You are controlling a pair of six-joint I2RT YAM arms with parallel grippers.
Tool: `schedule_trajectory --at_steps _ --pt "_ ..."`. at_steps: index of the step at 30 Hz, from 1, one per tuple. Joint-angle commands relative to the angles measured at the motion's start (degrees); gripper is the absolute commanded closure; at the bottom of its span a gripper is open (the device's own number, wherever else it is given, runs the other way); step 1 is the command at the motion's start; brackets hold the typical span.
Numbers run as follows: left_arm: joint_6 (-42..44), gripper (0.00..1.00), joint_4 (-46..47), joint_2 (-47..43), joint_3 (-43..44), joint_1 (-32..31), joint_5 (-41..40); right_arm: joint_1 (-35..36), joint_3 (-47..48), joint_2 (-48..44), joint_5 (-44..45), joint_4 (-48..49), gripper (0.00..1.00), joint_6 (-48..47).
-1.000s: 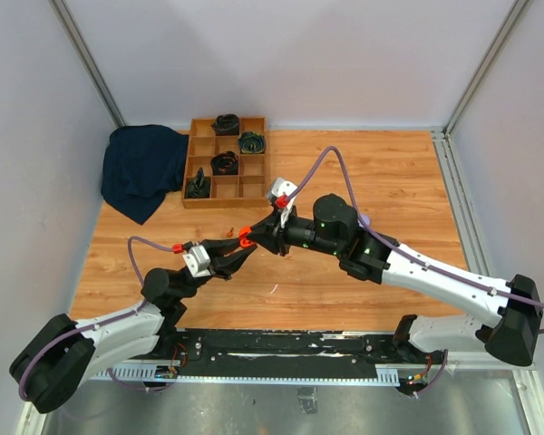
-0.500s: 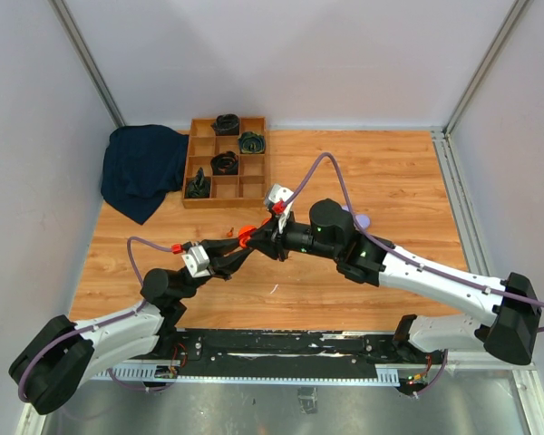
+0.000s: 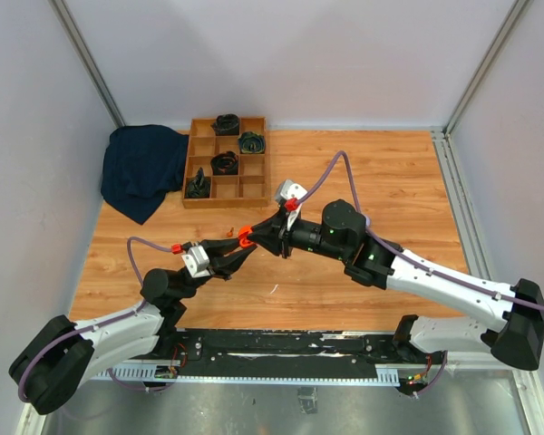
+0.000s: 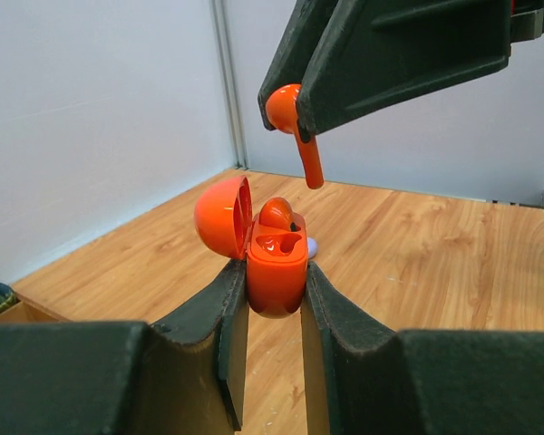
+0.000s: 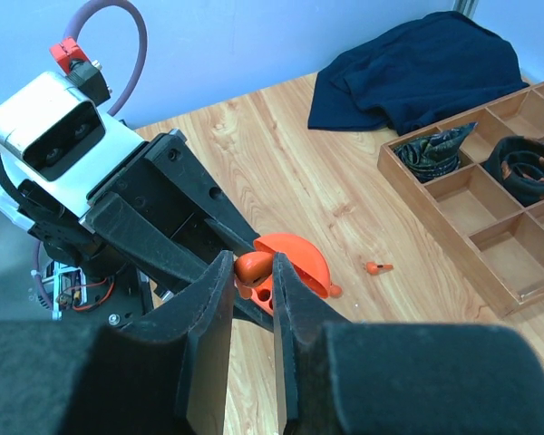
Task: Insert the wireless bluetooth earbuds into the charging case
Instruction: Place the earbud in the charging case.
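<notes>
Left wrist: found glossy orange-red open charging case (image 4: 276,265) clamped upright in left gripper (image 4: 274,276), one slot filled; orange-red stemmed plastic earbud (image 4: 284,107) pinched in right gripper (image 4: 299,92) just above. Expect jam or drop from lowering with stem off the free slot. Right wrist: confirmed same pinch. Top: noted both arms angled inward, wrists meeting over wooden table (image 3: 390,172).

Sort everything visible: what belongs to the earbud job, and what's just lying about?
Job: open orange charging case, clamped in left tool; orange earbud, pinched in right tool; second earbud, seated in the case.
Lying about: dark blue cloth; wooden compartment tray; dark coiled items in it.
</notes>
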Motion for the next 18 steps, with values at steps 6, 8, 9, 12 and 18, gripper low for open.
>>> schedule_trajectory --at_steps 6,8,9,12,18 --pt "0.20 1.00 2.92 -0.33 -7.68 -0.39 0.66 0.77 -1.14 0.94 1.61 3.29 0.86 0.59" --pt "0.10 1.00 2.97 -0.38 -7.68 -0.39 0.73 0.77 -1.17 1.42 1.60 3.37 0.85 0.58" --pt "0.11 1.00 3.01 -0.42 -7.68 -0.39 0.79 0.77 -1.18 1.62 1.63 3.38 0.85 0.58" --pt "0.02 1.00 2.88 -0.55 -7.67 -0.39 0.74 0.77 -1.25 2.16 1.53 3.36 0.85 0.58" --pt "0.06 1.00 2.68 -0.86 -7.76 -0.39 0.47 0.77 -2.01 2.43 2.26 3.20 0.86 0.06"
